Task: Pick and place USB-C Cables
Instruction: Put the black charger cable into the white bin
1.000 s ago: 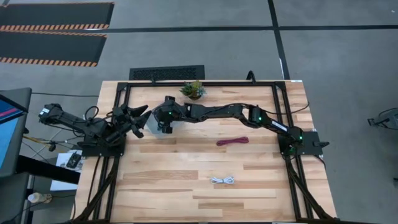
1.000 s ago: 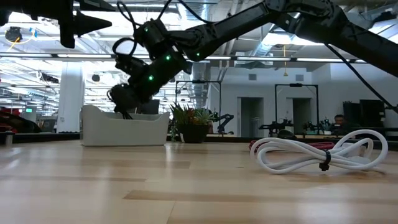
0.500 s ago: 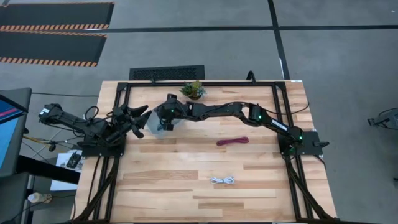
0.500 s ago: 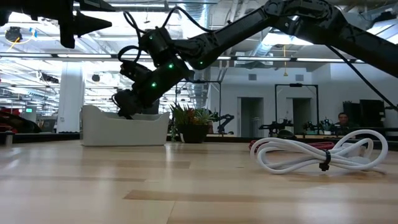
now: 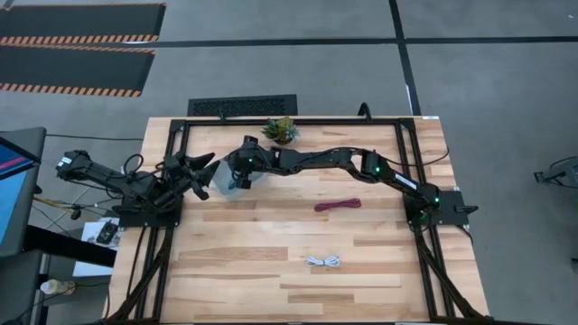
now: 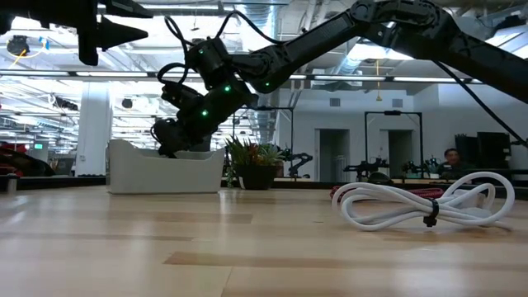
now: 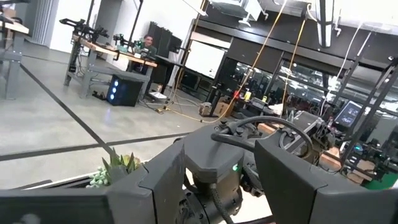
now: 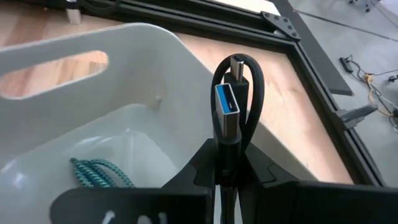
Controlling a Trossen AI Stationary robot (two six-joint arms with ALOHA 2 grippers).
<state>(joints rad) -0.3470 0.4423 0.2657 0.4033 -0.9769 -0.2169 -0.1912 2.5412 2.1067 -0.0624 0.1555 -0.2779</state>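
The clear bin (image 5: 224, 183) stands near the table's far left and shows white in the low view (image 6: 165, 172). My right gripper (image 8: 230, 167) reaches over the bin's inside (image 8: 134, 93), shut on the black USB cable (image 8: 239, 93). The teal cable (image 8: 102, 171) lies on the bin floor. On the bare table, the maroon cable (image 5: 338, 205) lies to the right and the white cable (image 5: 323, 262) lies nearer; the white one is large in the low view (image 6: 425, 202). My left gripper (image 5: 204, 171) waits open, left of the bin. My right gripper pinches the black cable bundle between its two fingers, just below the blue-tongued plug (image 8: 227, 109). The plug and a bent loop (image 8: 249, 68) stick out past the fingertips. The fingers slant down from the table's right over the bin, and the cable is lifted clear.
A small potted plant (image 5: 281, 129) stands at the far edge, just behind the bin. A black metal frame (image 5: 406, 153) runs along the table's sides. Bare wood lies between the bin and the two loose cables. A person sits far off in the room behind.
My right gripper has shifted a little toward the table's right and tipped over the bin, then kept still. It stays shut on the black cable.
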